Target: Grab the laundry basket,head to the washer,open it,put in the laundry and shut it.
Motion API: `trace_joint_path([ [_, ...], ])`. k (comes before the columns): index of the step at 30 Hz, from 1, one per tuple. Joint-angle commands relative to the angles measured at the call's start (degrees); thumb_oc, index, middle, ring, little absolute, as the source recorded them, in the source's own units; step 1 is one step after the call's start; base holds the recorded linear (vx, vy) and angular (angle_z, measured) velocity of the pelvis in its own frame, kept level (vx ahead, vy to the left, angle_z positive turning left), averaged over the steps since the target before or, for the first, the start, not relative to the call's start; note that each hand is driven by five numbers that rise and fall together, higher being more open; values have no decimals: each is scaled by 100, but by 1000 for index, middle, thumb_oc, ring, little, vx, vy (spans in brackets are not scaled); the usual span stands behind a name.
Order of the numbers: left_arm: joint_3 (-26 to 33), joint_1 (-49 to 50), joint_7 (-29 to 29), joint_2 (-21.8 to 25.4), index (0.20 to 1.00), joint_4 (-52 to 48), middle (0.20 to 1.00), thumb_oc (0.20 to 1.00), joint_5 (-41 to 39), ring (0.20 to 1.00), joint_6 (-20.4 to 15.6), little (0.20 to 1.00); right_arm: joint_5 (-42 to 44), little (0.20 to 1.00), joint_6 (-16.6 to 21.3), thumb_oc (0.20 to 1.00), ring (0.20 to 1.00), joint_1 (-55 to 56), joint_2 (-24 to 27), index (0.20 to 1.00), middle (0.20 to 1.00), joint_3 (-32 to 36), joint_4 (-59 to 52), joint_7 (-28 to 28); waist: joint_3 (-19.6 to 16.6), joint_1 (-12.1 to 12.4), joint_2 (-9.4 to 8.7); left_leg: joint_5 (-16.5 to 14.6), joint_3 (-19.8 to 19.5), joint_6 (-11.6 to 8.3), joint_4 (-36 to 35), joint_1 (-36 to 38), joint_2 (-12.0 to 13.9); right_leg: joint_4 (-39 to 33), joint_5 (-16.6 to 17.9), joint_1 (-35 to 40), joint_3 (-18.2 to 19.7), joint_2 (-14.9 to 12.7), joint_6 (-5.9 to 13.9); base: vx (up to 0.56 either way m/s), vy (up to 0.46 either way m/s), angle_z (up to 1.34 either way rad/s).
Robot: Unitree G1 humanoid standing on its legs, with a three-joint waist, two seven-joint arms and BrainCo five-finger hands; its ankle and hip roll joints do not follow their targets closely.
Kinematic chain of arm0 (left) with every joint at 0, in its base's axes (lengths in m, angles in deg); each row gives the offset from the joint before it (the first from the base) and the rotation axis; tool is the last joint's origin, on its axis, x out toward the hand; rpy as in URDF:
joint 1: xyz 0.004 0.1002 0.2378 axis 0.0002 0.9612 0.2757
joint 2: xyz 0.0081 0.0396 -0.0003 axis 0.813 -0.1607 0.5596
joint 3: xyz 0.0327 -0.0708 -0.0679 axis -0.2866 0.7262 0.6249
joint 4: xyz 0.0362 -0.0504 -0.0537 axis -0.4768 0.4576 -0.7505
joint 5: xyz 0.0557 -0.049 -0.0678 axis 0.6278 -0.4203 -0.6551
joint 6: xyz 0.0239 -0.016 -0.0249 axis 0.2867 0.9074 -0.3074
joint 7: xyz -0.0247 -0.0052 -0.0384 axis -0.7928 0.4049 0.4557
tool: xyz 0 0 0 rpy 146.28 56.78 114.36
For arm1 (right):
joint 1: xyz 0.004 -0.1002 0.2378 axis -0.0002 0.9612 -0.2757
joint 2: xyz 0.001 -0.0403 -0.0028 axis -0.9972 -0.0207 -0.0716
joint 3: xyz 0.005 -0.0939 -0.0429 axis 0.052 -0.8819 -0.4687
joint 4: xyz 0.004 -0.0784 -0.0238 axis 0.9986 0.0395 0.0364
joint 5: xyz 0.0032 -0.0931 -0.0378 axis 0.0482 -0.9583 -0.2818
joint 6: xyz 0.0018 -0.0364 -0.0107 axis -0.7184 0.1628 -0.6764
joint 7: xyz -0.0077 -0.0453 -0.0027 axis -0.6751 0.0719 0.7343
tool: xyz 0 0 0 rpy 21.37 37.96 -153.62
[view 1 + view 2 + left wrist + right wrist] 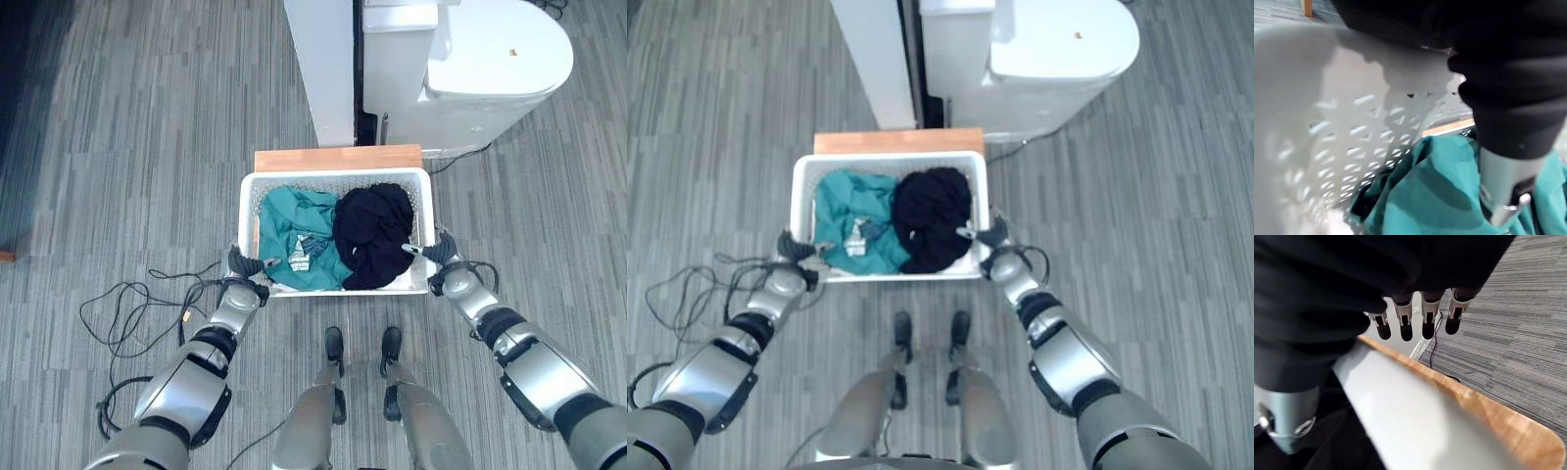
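Observation:
A white perforated laundry basket (333, 177) is in front of me, holding a teal garment (294, 235) on the left and a black garment (374, 233) on the right. My left hand (245, 265) is open at the basket's left rim, with its thumb (1503, 186) inside the wall (1327, 122) above the teal cloth (1425, 196). My right hand (441, 254) is open at the right rim (1400, 416), fingers (1405, 320) extended outside and thumb (1288, 423) inside. The white toilet (490, 59) stands just beyond the basket, to the right.
A wooden board (338, 157) shows past the basket's far rim, between it and the toilet. A tall white panel (318, 59) stands left of the toilet. Grey carpet (118, 147) spreads out on both sides.

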Motion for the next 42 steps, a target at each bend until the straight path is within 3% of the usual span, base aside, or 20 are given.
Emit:
trace_joint_path([
  [1, 228, 239, -19, -51, 1000, -90, 1000, 1000, 299, 1000, -112, 1000, 63, 1000, 82, 1000, 1000, 323, 197, 1000, 1000, 100, -420, -145, -146, -30, -263, -308, 35, -226, 112, 3, -110, 158, -148, -59, 411, -340, 602, 0, 0, 0],
  [10, 310, 583, 158, -83, 1000, -432, 1000, 1000, 319, 1000, -124, 1000, -221, 1000, 88, 1000, 1000, 671, 373, 1000, 1000, 76, -797, 107, -172, -52, -292, -421, 86, -198, 188, 103, -117, 161, -149, 29, 437, -362, 594, -8, 0, -5],
  [18, 16, 223, 148, -218, 1000, -270, 1000, 1000, 523, 1000, -131, 1000, -1444, 1000, -255, 1000, 1000, 213, 126, 1000, 1000, -669, 67, 189, -22, 9, -254, -389, -5, -196, 317, -73, -136, 217, -135, -83, 423, -379, 567, -21, -7, 1],
  [19, -19, 209, 131, -223, 561, -310, 561, 561, 549, 561, -146, 561, -1643, 344, -331, 344, 344, 155, 84, 344, 344, -767, 182, 190, 4, 23, -232, -368, -12, -202, 324, -109, -135, 220, -130, -108, 406, -385, 565, -31, -8, 3],
  [20, -25, 215, 128, -228, 200, -331, 200, 200, 559, 200, -150, 200, -1660, 200, -335, 200, 200, 175, 59, 200, 200, -783, 203, 203, 8, 31, -228, -359, -18, -205, 318, -120, -139, 217, -126, -118, 397, -382, 563, 0, 0, 0],
  [28, 41, 420, 167, -257, 200, -741, 200, 200, 318, 200, -211, 200, -1474, 200, -279, 200, 200, 470, 91, 200, 200, -637, -41, 178, 14, 43, -197, -322, -44, -204, 268, -111, -146, 205, -136, -110, 430, -362, 558, -7, -8, 3],
  [35, 321, 924, 188, -200, 200, -1615, 200, 200, 119, 200, -264, 200, -1277, 200, -218, 200, 200, 1032, 292, 200, 200, -125, -978, 91, -119, 7, -208, -378, -18, -181, 232, 28, -132, 186, -176, -5, 462, -327, 546, 4, -6, 2],
  [37, 704, 1542, 270, -188, 200, -2029, 200, 200, 120, 200, -178, 200, -1119, 200, -181, 200, 200, 1826, 431, 200, 200, 603, -1706, 7, -304, -73, -239, -471, 42, -149, 175, 266, -145, 127, -207, 212, 468, -313, 546, 67, 4, -3],
  [42, 953, 1926, 320, -161, 200, -2295, 200, 200, 158, 200, -123, 200, -848, 200, -110, 200, 200, 2401, 503, 200, 200, 1217, -2310, -75, -447, -154, -254, -499, 98, -131, 92, 415, -136, 85, -227, 310, 478, -310, 553, 27, 12, -3],
])
